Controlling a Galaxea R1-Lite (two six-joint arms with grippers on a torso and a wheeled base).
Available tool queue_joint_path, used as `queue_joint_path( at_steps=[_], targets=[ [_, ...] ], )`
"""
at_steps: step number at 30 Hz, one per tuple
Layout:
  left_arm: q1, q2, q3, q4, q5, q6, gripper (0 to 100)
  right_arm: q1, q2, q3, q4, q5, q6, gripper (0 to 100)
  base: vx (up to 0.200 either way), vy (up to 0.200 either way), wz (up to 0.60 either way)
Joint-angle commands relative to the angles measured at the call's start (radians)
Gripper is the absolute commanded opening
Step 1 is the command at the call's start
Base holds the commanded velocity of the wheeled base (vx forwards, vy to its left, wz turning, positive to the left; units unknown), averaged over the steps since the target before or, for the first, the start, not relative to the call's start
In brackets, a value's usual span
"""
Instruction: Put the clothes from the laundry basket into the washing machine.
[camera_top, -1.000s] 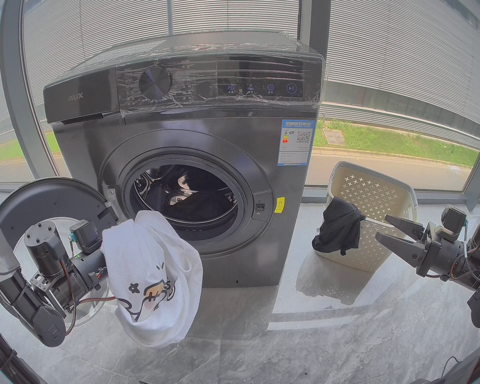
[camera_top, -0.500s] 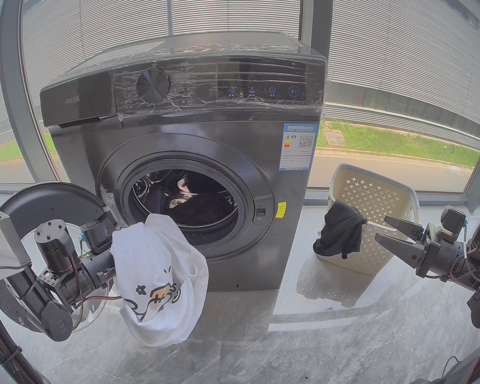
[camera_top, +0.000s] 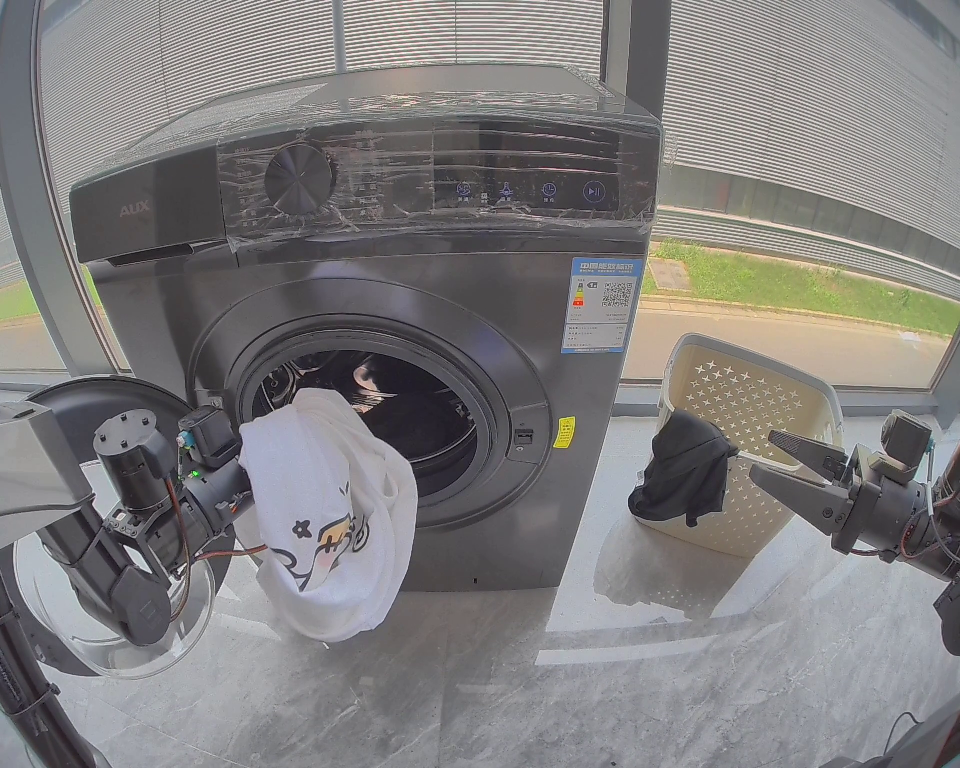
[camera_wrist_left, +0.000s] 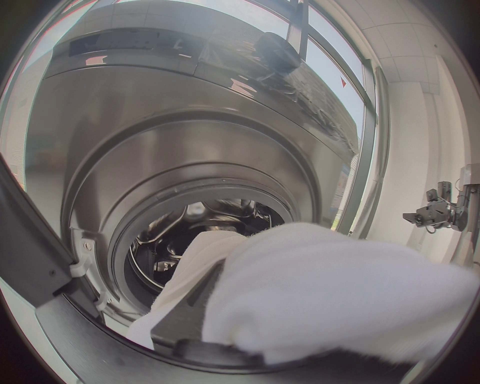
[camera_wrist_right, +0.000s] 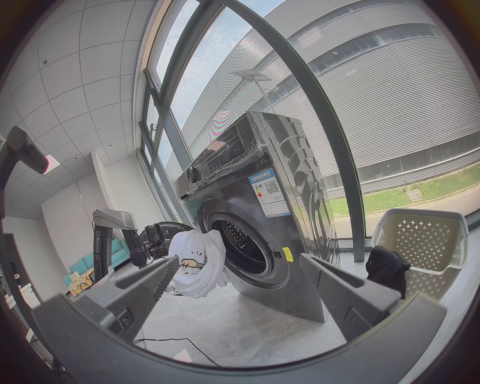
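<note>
The white shirt (camera_top: 330, 510), printed with a cartoon figure, hangs bunched from my left claw (camera_wrist_left: 200, 310), which is clamped on its upper fold. It sits right at the lower left rim of the washing machine (camera_top: 400, 250) opening, its top overlapping the rim and its hem dangling above the floor (camera_top: 600, 680). Dark clothes (camera_top: 415, 420) lie inside the drum, just behind the shirt. The round door (camera_top: 90, 410) stands swung open on my left, close beside my left arm. Well off to the right, the laundry basket (camera_top: 760, 400) leans by the window with a black garment (camera_top: 685, 470) draped over its near rim. My right claw (camera_top: 766, 455) hovers just beside that basket, fingers apart and empty. From my left wrist I see the drum's shiny steel wall past the white cloth, which covers most of my fingers. From my right wrist I see the machine from its side and the shirt as a soft, rumpled bundle at the opening
</note>
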Motion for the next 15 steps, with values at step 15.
queue_joint_path(
  at_steps=[15],
  targets=[
    [-0.005,0.263,-0.362,-0.004,0.065,-0.059,0,-0.004,0.018,-0.004,0.0,-0.001,0.0,100,0.0,0.0,0.0]
  ],
)
